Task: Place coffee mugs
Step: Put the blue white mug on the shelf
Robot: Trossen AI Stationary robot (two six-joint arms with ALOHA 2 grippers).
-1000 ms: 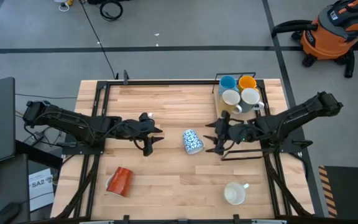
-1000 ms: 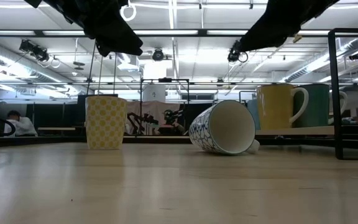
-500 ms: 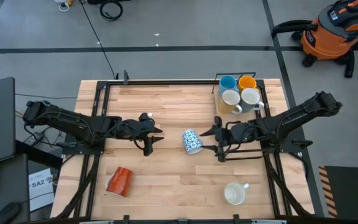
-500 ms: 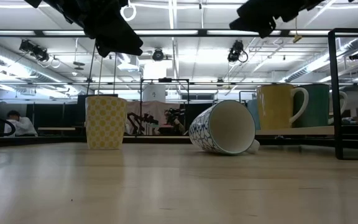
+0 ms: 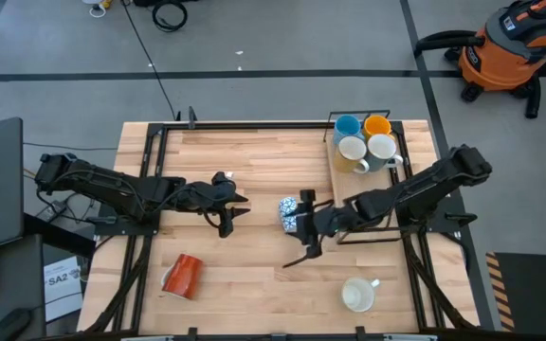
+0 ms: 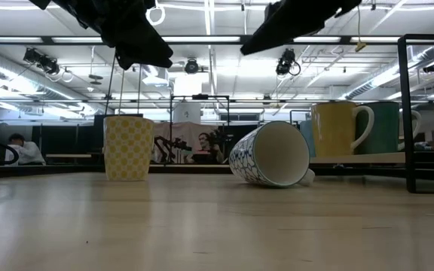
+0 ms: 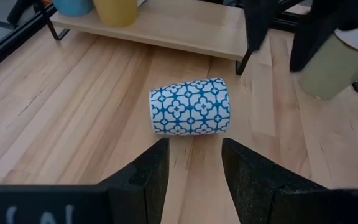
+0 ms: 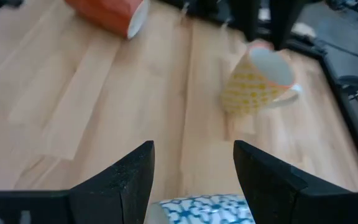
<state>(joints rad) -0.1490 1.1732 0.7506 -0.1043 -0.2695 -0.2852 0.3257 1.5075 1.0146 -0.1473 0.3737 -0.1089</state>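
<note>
The blue-and-white patterned mug [image 5: 289, 216] [image 7: 190, 107] lies on its side mid-table, mouth toward the near edge [image 6: 271, 154]. My right gripper [image 5: 300, 229] [image 6: 292, 22] hangs open above it, and the mug shows low between its fingers [image 8: 204, 210]. My left gripper [image 5: 238, 210] [image 7: 194, 155] waits open to the mug's left, pointing at it. A yellow-checked mug [image 6: 128, 147] [image 8: 257, 81] stands upright below the left arm. The red-orange mug [image 5: 182, 276] lies on its side near the left front. A white mug [image 5: 358, 294] stands near the right front.
A wooden shelf [image 5: 341, 169] at the far right holds the light blue mug [image 5: 347, 126], the orange-yellow mug [image 5: 377, 124], a mustard-yellow mug and a dark teal-green mug. Its black metal frame [image 5: 373, 239] reaches toward the near edge. Bare wood lies along the near middle.
My right gripper has moved from beside the shelf frame toward the table's left and now hangs over the patterned mug. The mug itself has stayed where it lay.
</note>
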